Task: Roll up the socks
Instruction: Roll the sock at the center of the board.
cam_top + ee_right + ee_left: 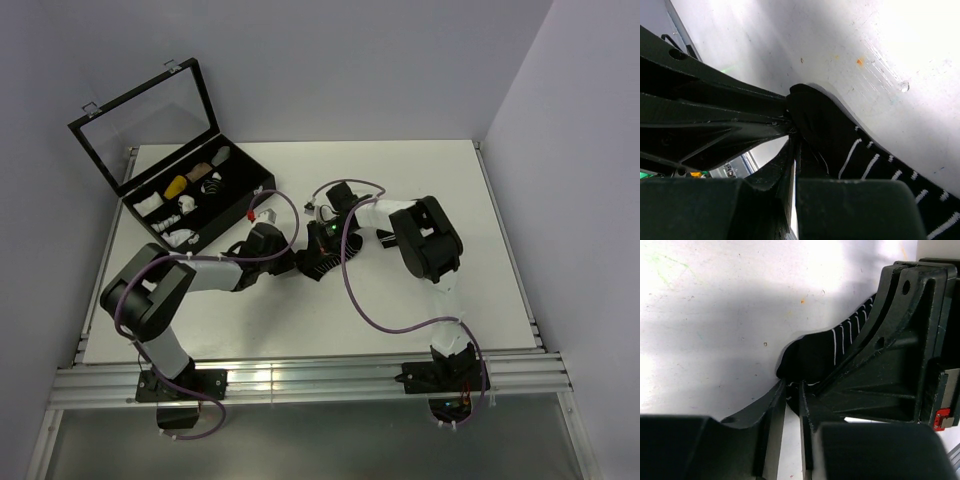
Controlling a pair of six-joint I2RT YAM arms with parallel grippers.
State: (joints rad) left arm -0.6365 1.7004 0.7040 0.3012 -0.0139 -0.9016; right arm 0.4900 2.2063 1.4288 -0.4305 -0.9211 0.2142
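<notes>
– So, where are the socks (318,263)?
– Near the middle of the table (450,190), well apart from every edge, with one end caught by both arms.
– And the grip?
– The left gripper (792,390) is clamped on that end, with cloth in its narrow gap. The right gripper (793,145) nips it too, just beside the left.
– The cloth?
– Soft black knit with thin white stripes, bulging roundly at the pinch.

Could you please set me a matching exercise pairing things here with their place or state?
1 socks
2 case lid
3 yellow bundle
4 left gripper

A standing open
B shut on black fabric
C in a compartment of the case
D striped, lying on the table

Pairs: 1-D, 2-A, 3-C, 4-B
</notes>
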